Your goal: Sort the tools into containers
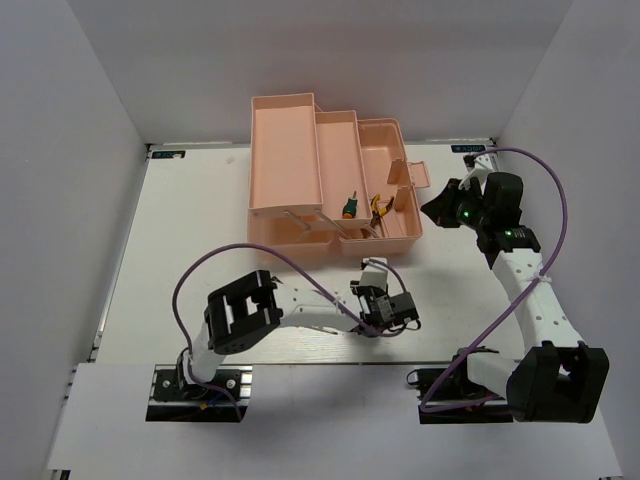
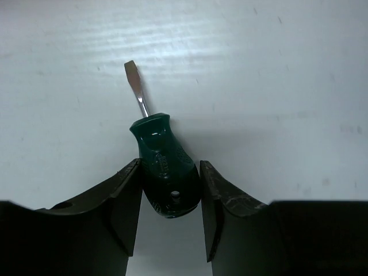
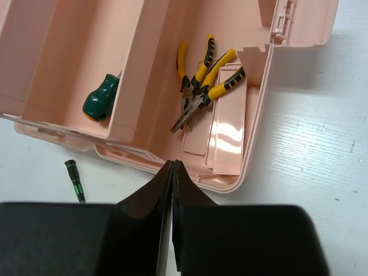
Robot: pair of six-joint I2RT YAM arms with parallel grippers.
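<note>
A stubby green-handled screwdriver (image 2: 161, 144) lies on the white table with its flat blade pointing away from me. My left gripper (image 2: 171, 172) is shut on its handle, one finger pressed against each side. The same gripper (image 1: 392, 310) sits just in front of the pink toolbox (image 1: 285, 150). Two yellow-black pliers (image 3: 198, 86) lie crossed in the toolbox's deep bottom compartment. A second green stubby screwdriver (image 3: 100, 99) rests in the middle tray. My right gripper (image 3: 173, 163) hovers shut and empty just off the toolbox's right side (image 1: 438, 208).
A thin black-green screwdriver (image 3: 75, 179) lies on the table just outside the toolbox's near wall. Purple cables (image 1: 290, 265) loop over both arms. White walls close in the table on the left, back and right.
</note>
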